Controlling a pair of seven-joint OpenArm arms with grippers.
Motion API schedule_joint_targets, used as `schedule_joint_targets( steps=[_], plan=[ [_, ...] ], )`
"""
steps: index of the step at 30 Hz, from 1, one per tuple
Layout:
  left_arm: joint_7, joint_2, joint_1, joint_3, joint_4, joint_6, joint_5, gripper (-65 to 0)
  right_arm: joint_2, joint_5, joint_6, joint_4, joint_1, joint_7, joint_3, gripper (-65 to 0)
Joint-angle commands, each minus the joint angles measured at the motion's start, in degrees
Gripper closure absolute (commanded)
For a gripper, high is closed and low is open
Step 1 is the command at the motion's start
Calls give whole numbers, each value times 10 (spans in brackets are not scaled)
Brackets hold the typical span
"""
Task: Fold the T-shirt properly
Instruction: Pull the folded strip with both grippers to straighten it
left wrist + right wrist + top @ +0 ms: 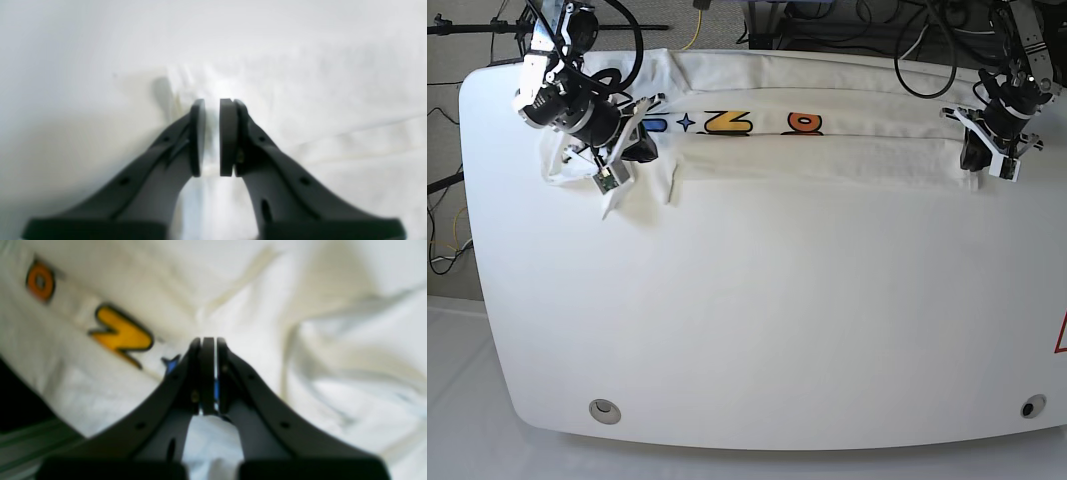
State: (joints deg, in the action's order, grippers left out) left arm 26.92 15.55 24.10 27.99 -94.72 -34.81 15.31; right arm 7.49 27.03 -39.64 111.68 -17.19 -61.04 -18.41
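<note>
The white T-shirt [827,150] lies as a long folded strip along the table's far side, with yellow, orange and blue print showing along its middle. At the strip's left end in the base view, my right gripper [639,148] is shut on a fold of the T-shirt [300,323]. In the right wrist view the right gripper [209,373] has thin cloth with blue print pressed between its pads, beside a yellow letter [123,335]. At the strip's right end, my left gripper [974,152] stands nearly closed. White T-shirt cloth [333,100] shows through the empty narrow slit of the left gripper [212,136].
The white table [747,320] spreads toward the front, with a round fitting near each front corner [605,408] [1027,408]. Cables and stands crowd the space behind the far edge [847,25]. A dark drop past the table edge [20,400] shows in the right wrist view.
</note>
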Motion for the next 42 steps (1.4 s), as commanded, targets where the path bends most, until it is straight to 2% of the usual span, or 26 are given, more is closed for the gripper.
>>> schedule_joint_targets(
  steps=[1, 5, 7, 11, 15, 17, 27, 35, 42],
  plan=[
    [-11, 1, 18, 12, -22, -2, 7, -105, -2, 9, -4, 11, -4, 21, -8, -20],
    [-16, -8, 29, 17, -22, -1, 12, -94, 0, 10, -4, -7, -4, 43, -16, -22],
    [-7, -18, 24, 16, -10, -2, 9, -47, 8, 9, -4, -52, -1, 49, -8, -15],
    [-8, -18, 19, 12, 8, -2, 12, -12, 18, 9, -4, -104, 10, 54, 6, -11],
    [-3, -15, 14, 10, 20, -5, 11, -5, 27, 7, -4, -143, 16, 61, 15, -10],
    [8, -10, 4, 13, 22, -10, 7, -3, 41, 6, -4, -174, 17, 76, 31, -8],
    [13, -4, 1, 41, 9, -10, 3, -7, 70, 3, -4, -205, 19, 80, 82, -10],
    [16, 0, 3, 52, -21, -8, 3, -9, 66, 5, -4, -184, 13, 82, 97, -9],
    [22, 15, 5, 49, -45, -11, 1, -9, 51, -17, -4, -136, 5, 107, 74, -10]
  ],
)
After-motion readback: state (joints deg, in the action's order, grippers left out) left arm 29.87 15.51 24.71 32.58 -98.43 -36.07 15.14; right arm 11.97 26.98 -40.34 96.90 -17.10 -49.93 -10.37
